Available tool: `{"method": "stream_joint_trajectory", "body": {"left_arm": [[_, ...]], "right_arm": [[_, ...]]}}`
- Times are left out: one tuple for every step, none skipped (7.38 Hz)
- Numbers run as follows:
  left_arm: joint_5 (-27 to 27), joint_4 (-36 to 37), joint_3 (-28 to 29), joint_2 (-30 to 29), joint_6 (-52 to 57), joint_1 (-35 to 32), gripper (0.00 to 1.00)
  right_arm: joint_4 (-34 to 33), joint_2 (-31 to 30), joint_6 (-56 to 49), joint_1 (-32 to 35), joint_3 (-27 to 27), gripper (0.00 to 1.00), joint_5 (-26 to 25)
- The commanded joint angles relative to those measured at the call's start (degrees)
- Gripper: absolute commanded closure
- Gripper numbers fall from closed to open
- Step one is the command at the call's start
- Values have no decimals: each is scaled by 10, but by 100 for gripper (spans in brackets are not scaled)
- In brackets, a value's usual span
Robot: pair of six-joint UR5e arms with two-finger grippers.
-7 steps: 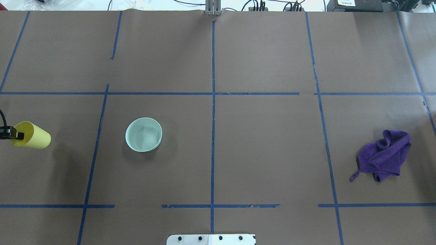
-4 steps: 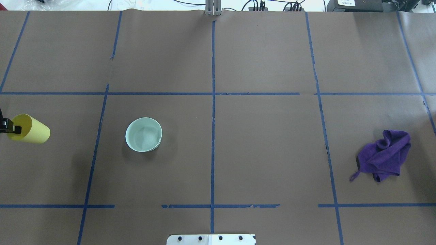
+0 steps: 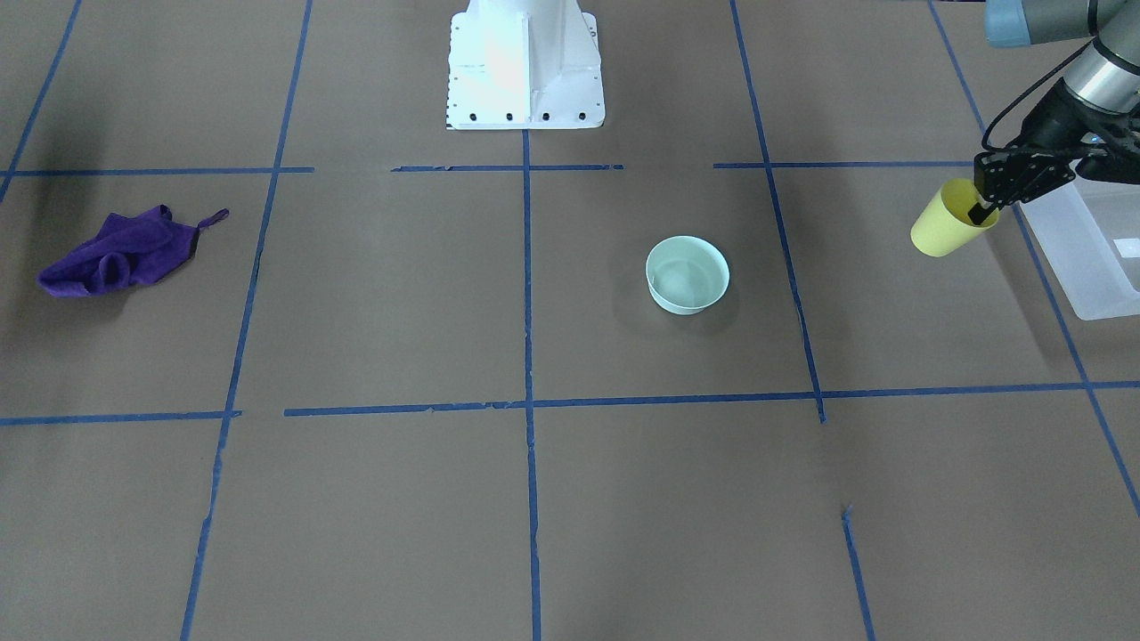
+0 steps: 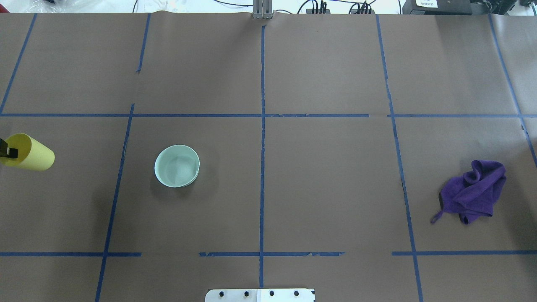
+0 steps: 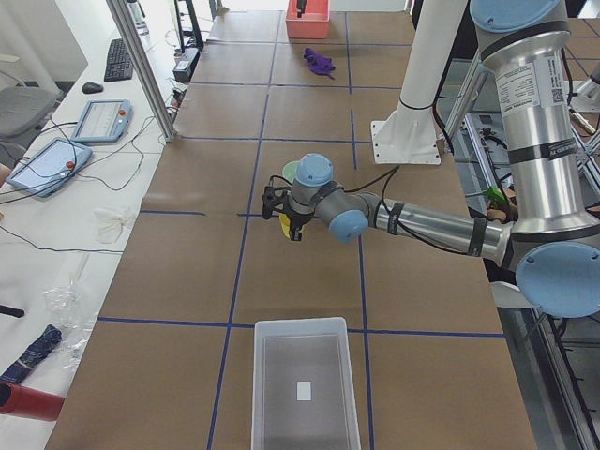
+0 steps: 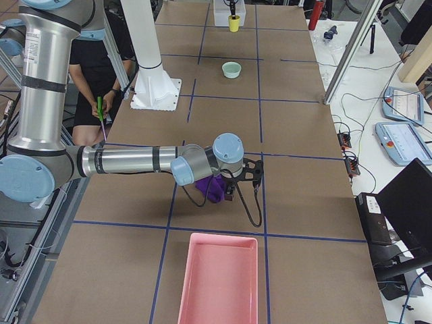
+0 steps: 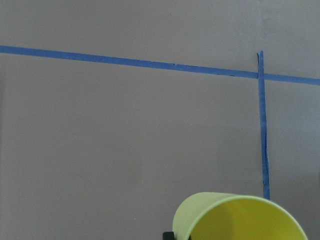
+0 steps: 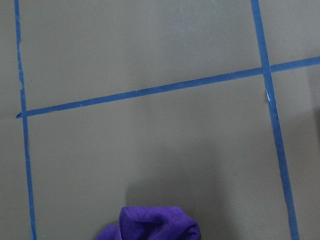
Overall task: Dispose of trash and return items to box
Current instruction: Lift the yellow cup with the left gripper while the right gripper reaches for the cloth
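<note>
Pinching the yellow cup [image 3: 940,233] at its rim in our left gripper [image 3: 982,212], one finger inside, we hold it tilted clear of the table [image 3: 623,499], mouth toward the box [image 3: 1082,276], which lies nearby, farther to our left.

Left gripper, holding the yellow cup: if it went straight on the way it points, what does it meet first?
Probably the bare table, with the base of the yellow cup touching first. The left gripper slants down and away from the tub; its fingers are well above the table.
</note>
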Motion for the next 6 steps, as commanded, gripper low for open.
{"method": "stream_joint_trajectory", "body": {"left_arm": [[-2,115,-1,-61,105,-84,100],[-1,183,-2,-102,162,-136,100],[-1,236,-2,-136,214,-175,100],[-1,256,-1,-143,246,-203,100],[0,256,1,-144,251,-209,100],[-1,256,1,-144,252,-210,100]], "right_arm": [[105,-19,143,-96,-2,0,-67],[132,-19,200,-142,-4,0,-100],[146,-19,249,-176,-8,0,-121],[167,-20,282,-213,-10,0,-152],[168,-25,291,-236,-14,0,-165],[169,-32,291,-258,-20,0,-181]]}}
